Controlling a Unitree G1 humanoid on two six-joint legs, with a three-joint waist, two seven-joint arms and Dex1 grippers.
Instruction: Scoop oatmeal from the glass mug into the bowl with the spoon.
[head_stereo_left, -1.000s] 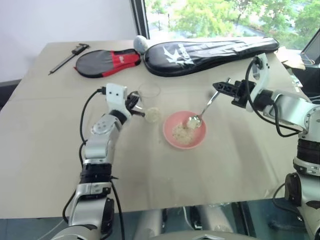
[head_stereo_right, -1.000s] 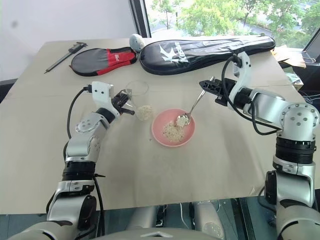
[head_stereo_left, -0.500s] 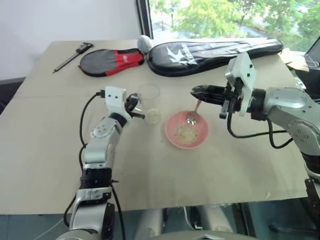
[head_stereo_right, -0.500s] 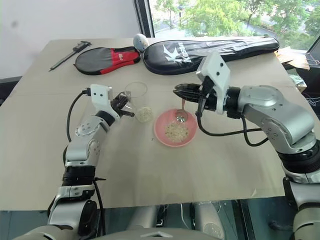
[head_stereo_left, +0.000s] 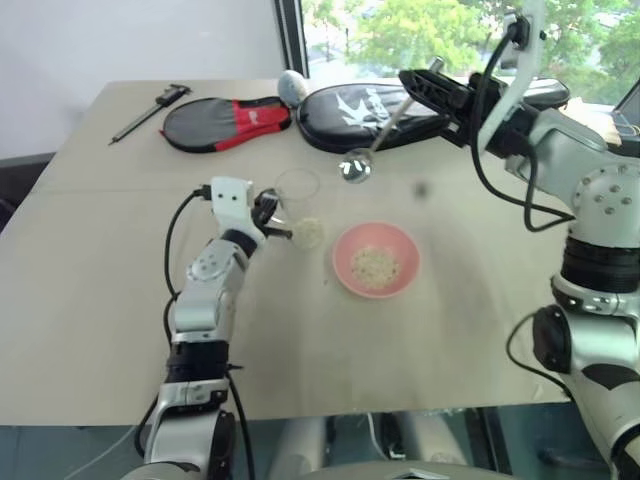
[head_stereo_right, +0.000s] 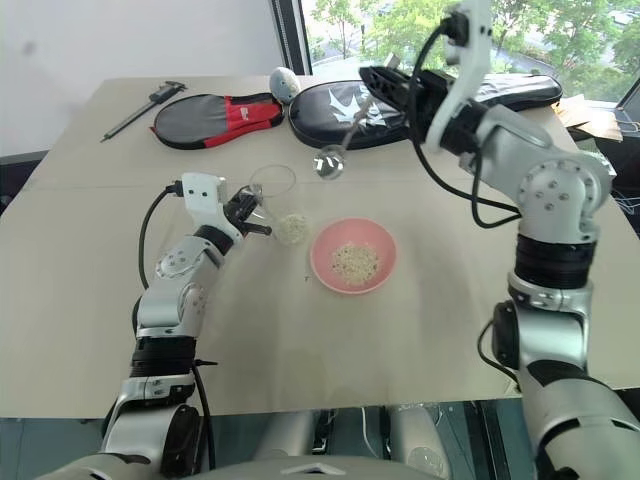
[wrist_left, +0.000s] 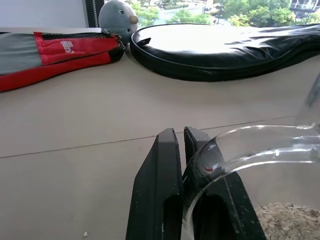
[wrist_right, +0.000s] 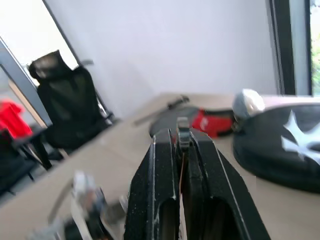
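The glass mug (head_stereo_left: 298, 196) stands left of the pink bowl (head_stereo_left: 398, 283) and has oatmeal (head_stereo_left: 308, 232) at its bottom. My left gripper (head_stereo_left: 270, 213) is shut on the mug's left side, and its black fingers (wrist_left: 160, 190) grip the clear handle. More oatmeal (head_stereo_left: 373, 263) lies in the bowl. My right gripper (head_stereo_left: 408, 78) is raised high over the table's far side, shut on the handle of the spoon (head_stereo_left: 385, 122). The spoon slants down, with its oval end (head_stereo_right: 328, 163) hanging in the air above the table beyond the mug and bowl. The shut fingers (wrist_right: 160, 165) pinch the thin handle.
A long black racket bag (head_stereo_left: 500, 92), a red and black paddle cover (head_stereo_left: 225, 122) and a grey plush toy (head_stereo_left: 290, 85) lie along the far edge. A black caliper tool (head_stereo_left: 148, 108) lies far left. An office chair (wrist_right: 65, 100) stands beside the table.
My right arm has lifted the spoon out of the bowl, up and towards the far side of the table. The left gripper has stayed at the mug.
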